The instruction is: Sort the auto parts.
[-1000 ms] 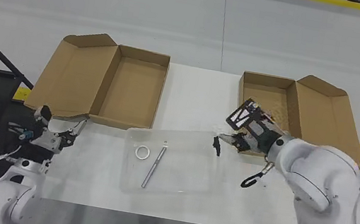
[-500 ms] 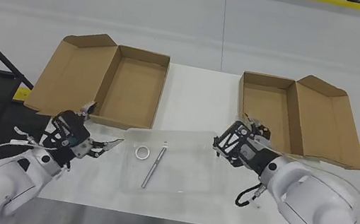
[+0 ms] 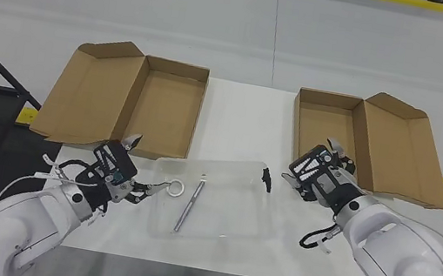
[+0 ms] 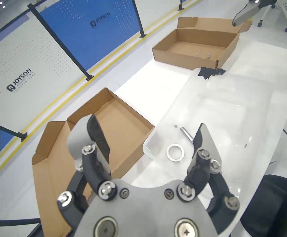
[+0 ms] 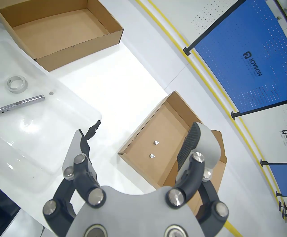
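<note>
Auto parts not yet sorted lie low in the top view, inside the clear tray (image 3: 228, 205): a flat metal ring (image 3: 175, 188) near its left end, and a steel rod (image 3: 189, 206) just beside the ring, slanting toward the bottom of the frame. The left gripper (image 3: 147, 163) hangs at the tray's left rim with its jaws wide apart and nothing between them. In its own wrist view the ring sits close under the right-hand fingertip.

I'd say the step in hand is the approach to the ring. The next move calls for dropping the tips right down to the tray floor, because the ring is thin and the plastic looks slick.

The right gripper (image 3: 306, 159) is right of centre, between the tray's right end and the right box (image 3: 329, 129), its jaws also spread and empty. A small black piece (image 3: 267, 178) sits at the tray's right corner; I cannot tell what it is.

Further up the frame, the right box holds two small fasteners (image 5: 156, 142). The left box (image 3: 164, 111) shows bare cardboard.
</note>
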You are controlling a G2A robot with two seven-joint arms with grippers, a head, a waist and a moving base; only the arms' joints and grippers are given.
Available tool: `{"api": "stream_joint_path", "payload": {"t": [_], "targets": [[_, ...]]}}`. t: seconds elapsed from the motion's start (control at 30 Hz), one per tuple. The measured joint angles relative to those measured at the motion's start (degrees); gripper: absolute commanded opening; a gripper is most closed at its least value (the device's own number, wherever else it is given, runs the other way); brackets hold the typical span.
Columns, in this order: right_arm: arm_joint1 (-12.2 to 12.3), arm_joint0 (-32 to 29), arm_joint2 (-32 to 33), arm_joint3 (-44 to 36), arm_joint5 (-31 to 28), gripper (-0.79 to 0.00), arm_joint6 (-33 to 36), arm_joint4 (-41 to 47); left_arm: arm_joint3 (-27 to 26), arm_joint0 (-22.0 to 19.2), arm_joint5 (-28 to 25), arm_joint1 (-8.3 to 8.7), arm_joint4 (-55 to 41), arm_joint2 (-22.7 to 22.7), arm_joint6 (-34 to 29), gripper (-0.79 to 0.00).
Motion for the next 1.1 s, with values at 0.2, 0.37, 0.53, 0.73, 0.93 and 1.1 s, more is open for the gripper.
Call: {"api": "stream_joint_path", "payload": {"t": [0.2,0.37,0.53,0.73,0.93,1.1], "targets": [[0.0,0.0,0.0,0.0,0.0,0.0,0.0,0.0,0.12,-1.24,1.03,-0.06,2.06,2.74,-2.33,0.0],[0.0,0.0,0.0,0.0,0.0,0.0,0.0,0.0,0.31,-5.2,5.34,-0.57,1.26,9.92,-12.48,0.0],[0.0,0.0,0.0,0.0,0.0,0.0,0.0,0.0,0.88,-10.77,10.4,-1.34,-0.54,17.3,-24.65,0.0],[0.0,0.0,0.0,0.0,0.0,0.0,0.0,0.0,2.24,-16.69,16.79,-2.32,-4.65,23.19,-35.55,0.0],[0.0,0.0,0.0,0.0,0.0,0.0,0.0,0.0,2.29,-17.66,17.76,-2.41,-4.81,23.55,-37.02,0.0],[0.0,0.0,0.0,0.0,0.0,0.0,0.0,0.0,1.89,-16.9,18.48,-2.4,-5.74,22.47,-34.57,0.0]]}}
